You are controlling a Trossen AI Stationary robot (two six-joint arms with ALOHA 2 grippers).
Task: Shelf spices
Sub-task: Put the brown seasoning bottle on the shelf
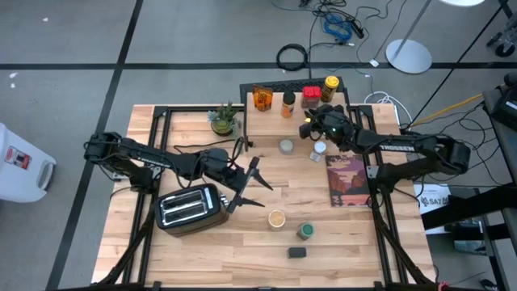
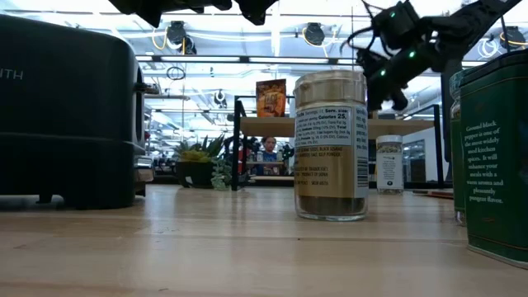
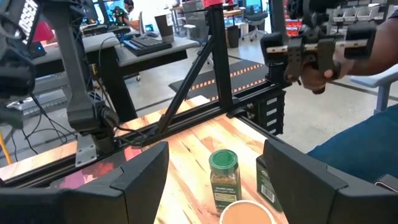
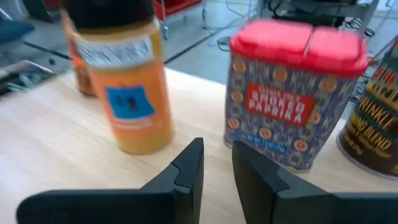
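Observation:
The shelf [image 1: 275, 121], light wood on black legs, stands at the table's far middle. On its top stand an orange pouch [image 1: 261, 98], an orange bottle [image 4: 121, 81], a red-lidded paprika tin [image 4: 292, 93] and a yellow-lidded jar [image 1: 329, 87]. My right gripper [image 4: 217, 165] hovers over the shelf's near edge, facing the gap between bottle and tin. Its fingers stand a narrow gap apart with nothing between them. My left gripper [image 1: 254, 174] hangs open above the table beside the toaster, clear of everything. More spices stand on the tabletop: two jars [image 1: 286, 146] [image 1: 319, 151] near the shelf, and three others toward the near edge.
A black toaster [image 1: 190, 208] sits near left, a potted plant [image 1: 224, 120] left of the shelf, and a book [image 1: 347, 179] lies at the right. A tan-lidded jar [image 1: 276, 218], a green-lidded jar [image 3: 224, 177] and a black tin [image 1: 297, 252] stand near the front. A person's hand [image 3: 323, 68] shows beyond the table.

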